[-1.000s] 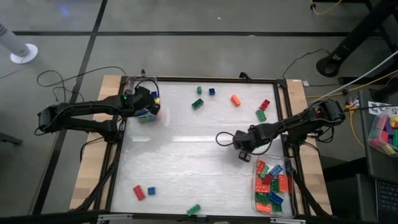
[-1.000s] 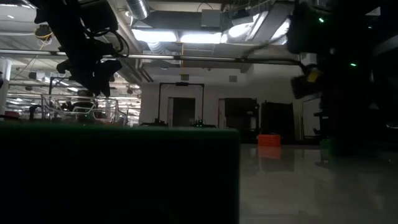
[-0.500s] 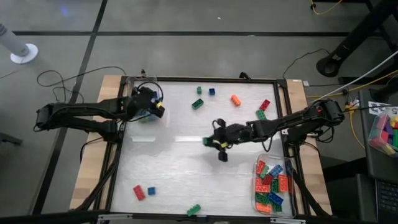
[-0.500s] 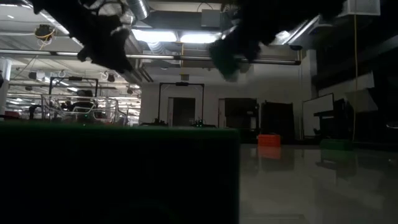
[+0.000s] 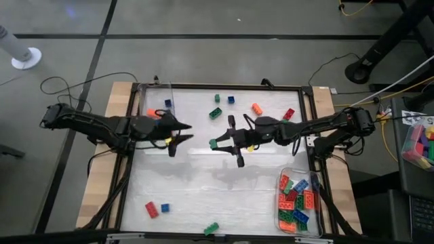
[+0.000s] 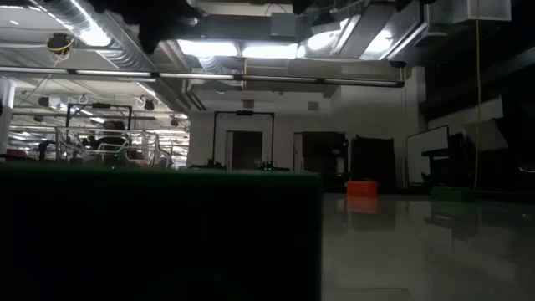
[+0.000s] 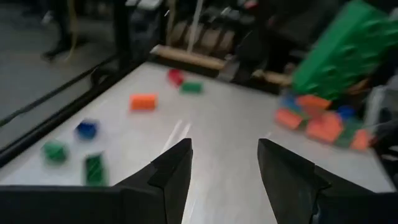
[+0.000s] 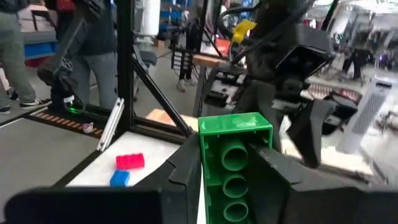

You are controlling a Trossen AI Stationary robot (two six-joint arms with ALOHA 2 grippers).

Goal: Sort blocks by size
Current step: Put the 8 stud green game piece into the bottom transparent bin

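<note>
While the left end effector point(image 5: 182, 133) gapes, the right end effector point(image 8: 231, 163) grips a green brick point(image 8: 232, 165); no writing legible.

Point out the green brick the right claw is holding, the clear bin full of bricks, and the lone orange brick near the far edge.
green brick point(image 8: 233, 155), right wrist view, its underside tubes.
clear bin point(image 5: 281, 177), high view, its far left rim corner.
orange brick point(image 5: 257, 108), high view, its top face.

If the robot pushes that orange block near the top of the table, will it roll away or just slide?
Probably slide. The orange block looks boxy with flat sides, so nothing lets it roll. It lies flat on the glossy white table, which likely lets it skid easily. It seems small hard plastic, so probably light and stiff.
</note>
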